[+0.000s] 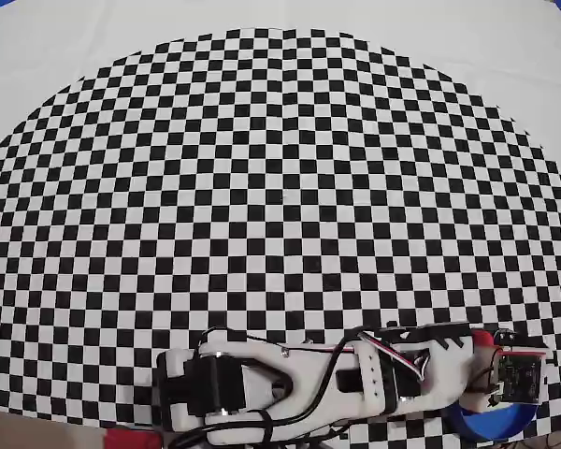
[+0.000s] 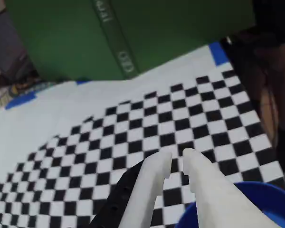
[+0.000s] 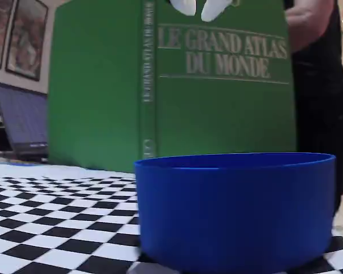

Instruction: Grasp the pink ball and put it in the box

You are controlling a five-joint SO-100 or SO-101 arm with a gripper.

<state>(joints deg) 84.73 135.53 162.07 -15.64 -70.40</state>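
Two white fingertips (image 2: 159, 159) of my gripper (image 2: 176, 159) stand a narrow gap apart with nothing between them, hanging high above the box (image 3: 234, 211), whose blue rim (image 2: 256, 192) shows just below them in the wrist view. I judge I am here because the drop is done, though the pink ball appears in no view; the tub's wall hides its inside. Behind stands a green atlas (image 3: 217, 85) beyond the checkered mat (image 1: 280, 187).
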